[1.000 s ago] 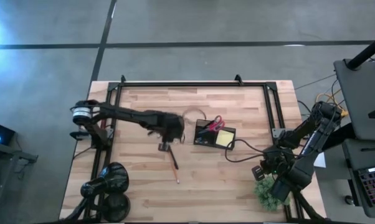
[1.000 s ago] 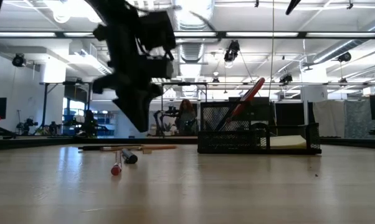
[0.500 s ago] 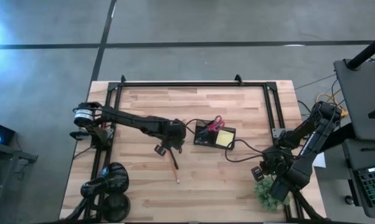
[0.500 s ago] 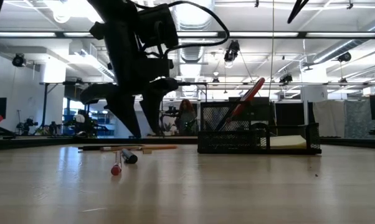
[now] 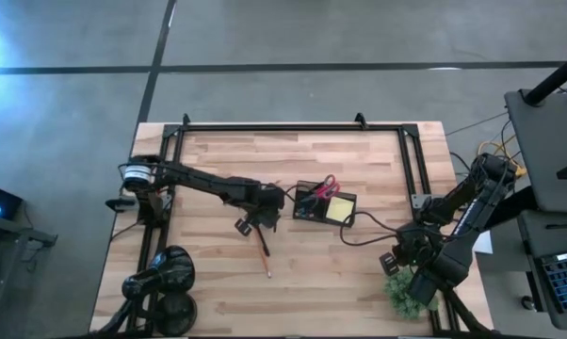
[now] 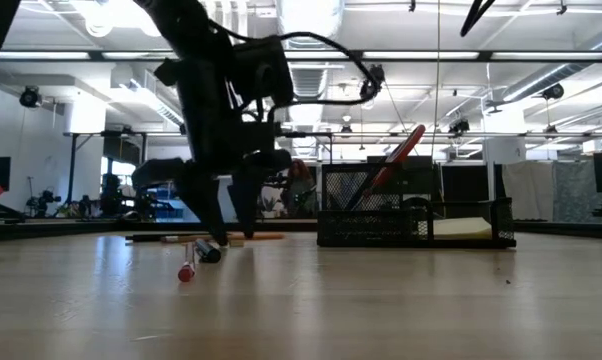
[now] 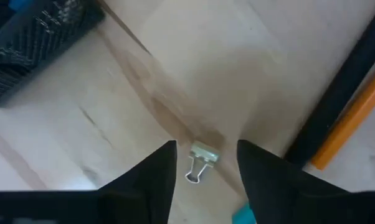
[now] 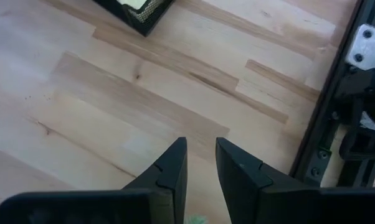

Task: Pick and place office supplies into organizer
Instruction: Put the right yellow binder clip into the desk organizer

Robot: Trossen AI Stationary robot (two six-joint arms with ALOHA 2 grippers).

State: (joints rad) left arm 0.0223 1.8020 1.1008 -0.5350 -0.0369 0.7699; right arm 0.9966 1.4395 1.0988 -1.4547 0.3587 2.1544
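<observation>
The table is showing pale butcher-block planks with fine grain, framed by a dark metal rail. The organizer, a small dark mesh box with two compartments, is sitting near the table's middle. In the high view, the red-handled scissors are leaning out of one compartment, and the square yellow note pad is lying flat in the other. In the low view the scissors' red handle is sticking up at a slant above the mesh wall.

The left gripper is hanging low over the table just beside the organizer, its two dark fingers spread apart and holding nothing. Between them, in the left wrist view, a small silvery binder clip is lying on the wood. Close by, a thin orange pencil and a dark pen are lying side by side, and a red-tipped pencil is resting farther out.

The right gripper is waiting near the table's right edge beside a green spiky plant ball, its tapered fingers standing slightly apart around nothing.
</observation>
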